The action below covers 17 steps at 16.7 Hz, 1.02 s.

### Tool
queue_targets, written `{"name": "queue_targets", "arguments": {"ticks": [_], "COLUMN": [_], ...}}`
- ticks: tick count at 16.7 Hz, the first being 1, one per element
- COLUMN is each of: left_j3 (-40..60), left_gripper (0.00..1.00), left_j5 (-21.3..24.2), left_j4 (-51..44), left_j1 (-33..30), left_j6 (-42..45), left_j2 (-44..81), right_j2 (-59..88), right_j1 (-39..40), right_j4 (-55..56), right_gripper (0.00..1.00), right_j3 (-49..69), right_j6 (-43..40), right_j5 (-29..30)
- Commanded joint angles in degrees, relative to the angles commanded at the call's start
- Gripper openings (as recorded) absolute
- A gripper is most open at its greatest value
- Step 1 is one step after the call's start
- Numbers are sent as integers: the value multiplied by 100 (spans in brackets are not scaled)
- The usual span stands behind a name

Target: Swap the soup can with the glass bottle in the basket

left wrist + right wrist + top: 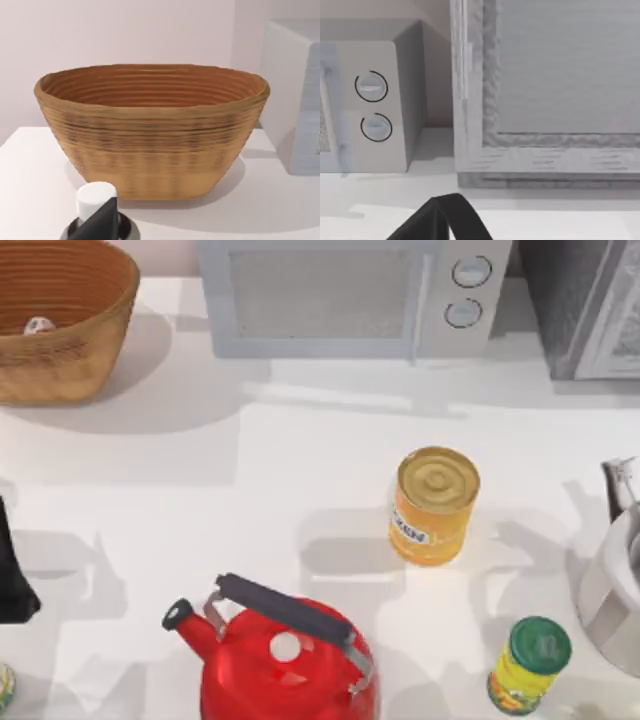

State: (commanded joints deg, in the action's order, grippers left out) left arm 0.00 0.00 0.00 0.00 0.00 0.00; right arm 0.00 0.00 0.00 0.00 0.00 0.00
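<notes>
The wicker basket (70, 350) stands at the table's far left back and fills the middle of the left wrist view (150, 145). A small whitish thing with a touch of red, which looks like the soup can (38, 326), lies inside it. My left gripper (12, 585) is at the left edge, in front of the basket. In the left wrist view the glass bottle (92, 199) shows its pale top over a dark shoulder, right against my left gripper (102, 222); I cannot tell if it is held. My right gripper (445, 202) is shut on nothing, facing the appliances.
A microwave (350, 295) and a grey appliance (585, 305) line the back. A red kettle (285, 665), a big yellow can (433, 505), a green-lidded can (530, 665) and a metal pot (615, 590) crowd the front and right. A small round thing (4, 687) sits at the front left edge.
</notes>
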Motion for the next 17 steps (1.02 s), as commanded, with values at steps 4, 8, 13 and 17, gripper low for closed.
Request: {"name": "queue_targets", "arguments": {"ticks": [4,8,13,17], "left_j3": [161,1133,3279,5448], "left_gripper": [100,100,100,100], "left_j5": [-18,-59,-5,108], "left_j4": [-71,-506,-1483,-2498], "left_j1": [28,132,224,266], "left_j6": [-1,7,63,148], "left_j2": [164,1157,3369,5638], "right_j2": [0,0,0,0], "right_j1": [0,0,0,0], "right_j4": [0,0,0,0], "right_gripper": [100,100,100,100], "right_j3": [0,0,0,0], "right_j6": [0,0,0,0], "right_j5": [0,0,0,0]}}
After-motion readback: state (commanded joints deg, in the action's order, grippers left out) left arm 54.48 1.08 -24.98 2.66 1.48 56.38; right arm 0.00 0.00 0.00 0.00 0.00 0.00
